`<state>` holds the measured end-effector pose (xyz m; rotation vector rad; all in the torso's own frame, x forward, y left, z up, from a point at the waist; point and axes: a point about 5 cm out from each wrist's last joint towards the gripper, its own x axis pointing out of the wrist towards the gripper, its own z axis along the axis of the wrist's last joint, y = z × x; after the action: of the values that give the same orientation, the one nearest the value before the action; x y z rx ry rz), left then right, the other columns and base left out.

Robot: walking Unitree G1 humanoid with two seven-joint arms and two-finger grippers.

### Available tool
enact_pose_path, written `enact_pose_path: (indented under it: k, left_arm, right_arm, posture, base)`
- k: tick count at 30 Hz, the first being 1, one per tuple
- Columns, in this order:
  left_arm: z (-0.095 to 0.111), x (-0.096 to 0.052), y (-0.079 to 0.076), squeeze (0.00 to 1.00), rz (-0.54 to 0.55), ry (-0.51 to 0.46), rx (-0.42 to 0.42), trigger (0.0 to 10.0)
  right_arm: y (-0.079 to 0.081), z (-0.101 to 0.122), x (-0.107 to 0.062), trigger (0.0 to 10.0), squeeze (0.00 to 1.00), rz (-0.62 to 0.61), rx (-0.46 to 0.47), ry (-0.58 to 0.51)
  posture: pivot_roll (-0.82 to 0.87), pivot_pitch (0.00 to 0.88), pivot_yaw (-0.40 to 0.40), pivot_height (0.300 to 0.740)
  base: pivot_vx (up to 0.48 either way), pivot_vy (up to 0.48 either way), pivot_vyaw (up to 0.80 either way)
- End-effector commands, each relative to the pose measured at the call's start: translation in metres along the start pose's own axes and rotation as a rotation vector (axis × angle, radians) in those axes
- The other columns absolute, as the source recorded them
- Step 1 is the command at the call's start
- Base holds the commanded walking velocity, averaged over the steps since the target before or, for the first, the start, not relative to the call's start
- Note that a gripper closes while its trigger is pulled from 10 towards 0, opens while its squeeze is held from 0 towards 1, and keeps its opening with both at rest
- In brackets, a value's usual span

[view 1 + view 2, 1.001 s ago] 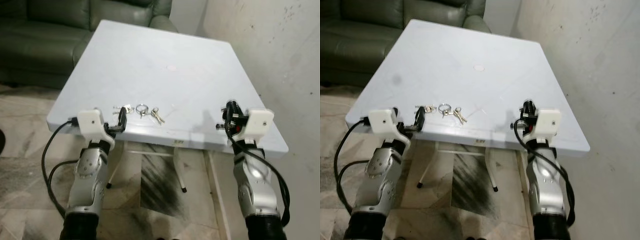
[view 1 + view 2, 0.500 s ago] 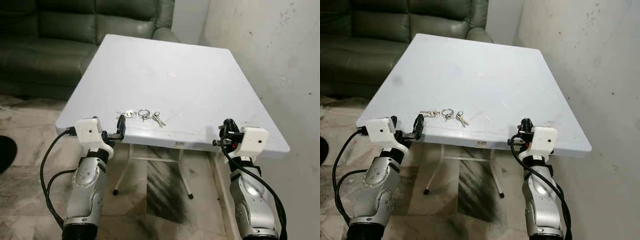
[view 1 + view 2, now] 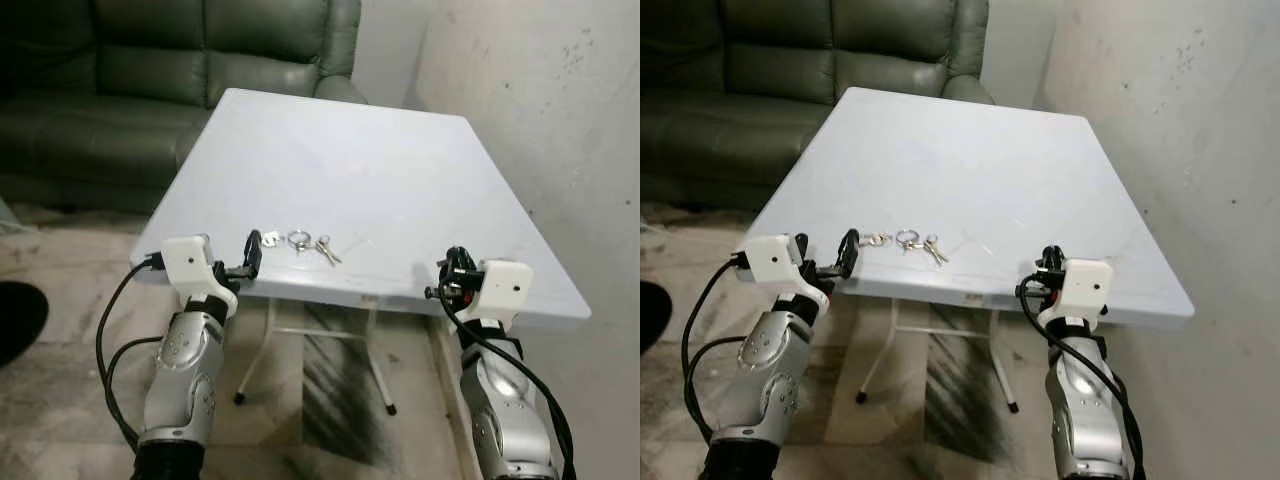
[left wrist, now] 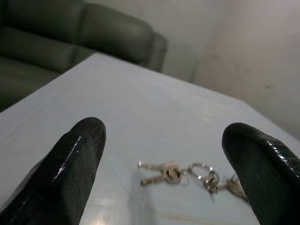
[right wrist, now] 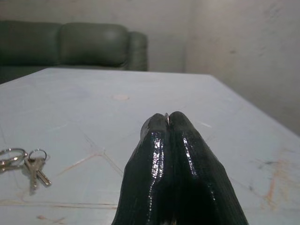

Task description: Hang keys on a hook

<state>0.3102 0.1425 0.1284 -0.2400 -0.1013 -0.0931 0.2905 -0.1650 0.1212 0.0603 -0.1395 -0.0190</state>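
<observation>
Keys (image 3: 297,241) lay flat on the tabletop (image 3: 350,160) near its front edge. The left pincer (image 4: 164,164), spread, faced them for a pickup. The right pincer (image 5: 169,123), pressed together, waited at the same edge, well apart from the keys.

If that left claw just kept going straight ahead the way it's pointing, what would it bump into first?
Probably the keys. The left gripper is open at the white table's near edge, and the bunch lies just ahead between its fingers, though depth is hard to judge.
</observation>
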Motion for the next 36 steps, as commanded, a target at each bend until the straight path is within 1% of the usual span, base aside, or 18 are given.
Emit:
enact_pose_path:
  k: [1,2,5,11,15,19,21,24,29,36]
  left_arm:
    - [0.0000,0.0011,-0.0020,0.00,-0.009,0.004,-0.002,10.0]
    - [-0.0001,0.0009,-0.0017,0.00,-0.004,0.005,-0.008,10.0]
    - [0.0000,0.0007,-0.0017,0.00,0.004,0.002,-0.003,10.0]
    - [-0.0003,0.0001,-0.0042,0.00,0.013,0.004,-0.025,10.0]
    - [-0.0014,-0.0004,-0.0040,0.00,0.019,0.016,-0.011,10.0]
    - [-0.0040,-0.0020,-0.0031,0.00,0.022,0.030,-0.016,10.0]
    - [-0.0042,-0.0026,-0.0032,0.00,0.017,0.029,-0.001,10.0]
    - [-0.0046,-0.0026,-0.0039,0.00,0.012,0.031,-0.005,10.0]
    - [-0.0045,-0.0020,-0.0042,0.00,0.005,0.031,0.013,10.0]
    - [-0.0046,0.0000,-0.0064,0.00,-0.019,0.043,-0.002,10.0]
  right_arm:
    - [-0.0012,0.0044,0.0009,10.0,0.00,-0.002,-0.002,-0.010]
    - [-0.0012,0.0043,0.0010,10.0,0.00,-0.003,0.001,-0.008]
    - [-0.0006,0.0037,0.0008,10.0,0.00,0.004,-0.003,0.001]
    - [0.0005,0.0045,0.0004,10.0,0.00,0.014,-0.004,0.005]
    - [0.0016,0.0042,0.0005,10.0,0.00,0.018,-0.005,0.010]
    - [0.0026,0.0039,0.0002,10.0,0.00,0.021,-0.007,0.011]
    - [0.0035,0.0035,0.0003,10.0,0.00,0.024,-0.004,0.016]
    - [0.0048,0.0032,0.0004,10.0,0.00,0.028,-0.006,0.020]
    - [0.0051,0.0035,0.0007,10.0,0.00,0.029,-0.009,0.021]
    - [0.0035,0.0037,-0.0009,10.0,0.00,0.026,-0.017,0.023]
  posture:
    - [0.05,0.015,-0.110,0.740]
    - [0.05,0.015,-0.110,0.740]
    - [0.05,0.019,-0.113,0.740]
    - [0.05,0.022,-0.117,0.740]
    - [0.06,0.023,-0.121,0.740]
    - [0.06,0.023,-0.122,0.740]
    - [0.06,0.022,-0.123,0.740]
    - [0.06,0.021,-0.124,0.740]
    - [0.05,0.021,-0.124,0.740]
    - [0.05,0.017,-0.120,0.740]
  base:
    - [0.000,0.472,-0.78]
    - [0.000,0.450,-0.78]
    - [0.000,0.000,-0.78]
    - [0.000,0.000,-0.78]
    - [0.000,0.000,-0.78]
    - [0.000,0.000,-0.78]
    - [0.000,0.000,-0.78]
    - [0.000,0.000,-0.78]
    - [0.000,0.000,-0.78]
    - [0.000,0.000,-0.78]
